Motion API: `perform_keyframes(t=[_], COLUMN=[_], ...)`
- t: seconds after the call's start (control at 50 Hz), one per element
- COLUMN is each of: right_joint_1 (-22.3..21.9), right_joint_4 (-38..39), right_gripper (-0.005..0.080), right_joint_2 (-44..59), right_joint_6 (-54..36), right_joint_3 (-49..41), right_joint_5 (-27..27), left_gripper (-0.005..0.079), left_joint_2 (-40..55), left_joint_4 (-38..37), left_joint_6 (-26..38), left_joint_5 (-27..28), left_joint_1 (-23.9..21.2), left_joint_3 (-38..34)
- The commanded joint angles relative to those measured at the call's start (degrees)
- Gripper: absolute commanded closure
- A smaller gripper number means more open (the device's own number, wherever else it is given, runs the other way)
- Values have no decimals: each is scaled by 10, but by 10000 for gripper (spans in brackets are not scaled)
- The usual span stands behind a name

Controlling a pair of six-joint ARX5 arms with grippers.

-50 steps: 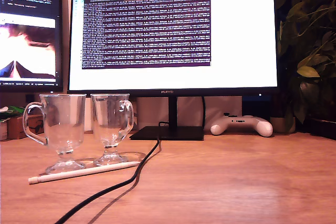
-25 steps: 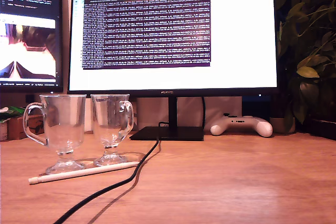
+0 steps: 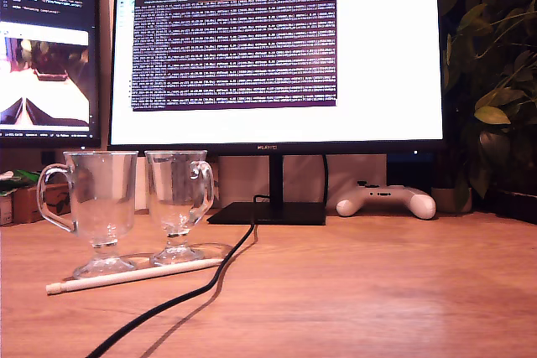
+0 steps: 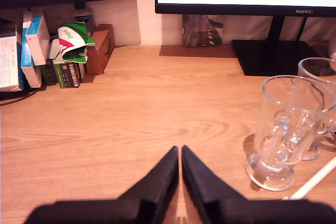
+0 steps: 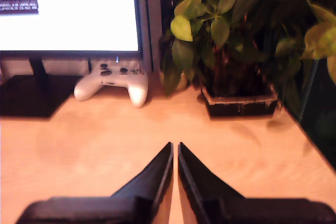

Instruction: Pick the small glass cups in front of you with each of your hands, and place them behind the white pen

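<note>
The wooden desk (image 3: 377,291) holds two glass cups (image 3: 101,207) (image 3: 178,203) standing side by side, with a white pen (image 3: 134,275) lying just in front of them. A black cable (image 3: 180,295) runs across it. Farther back sit a monitor stand (image 3: 268,213), a white game controller (image 3: 386,200) and a potted plant (image 5: 239,51).

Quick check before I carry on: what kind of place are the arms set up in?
Most likely a home or office computer desk. A wooden desk carries a large monitor showing a terminal window, with a white game controller beside its stand and a potted plant at the exterior view's right.
</note>
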Motion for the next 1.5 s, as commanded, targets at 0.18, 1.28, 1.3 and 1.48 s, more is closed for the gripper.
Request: perform_keyframes(t=[0.18, 1.28, 1.3, 1.48], right_joint_1=[0, 0, 0, 0], right_joint_4=[-70, -52, -52, -52], right_gripper=[765, 765, 765, 765], right_joint_2=[-65, -81, -81, -81], right_joint_6=[-2, 3, 3, 3], right_joint_3=[-50, -59, -59, -59], right_joint_5=[-2, -43, -43, -43], left_gripper=[761, 761, 761, 761], left_joint_2=[-5, -5, -5, -5], left_joint_4=[3, 62, 68, 98], left_joint_6=[3, -2, -2, -15], left_joint_5=[0, 0, 0, 13], left_joint_1=[3, 3, 3, 15], left_joint_3=[-14, -18, -21, -49])
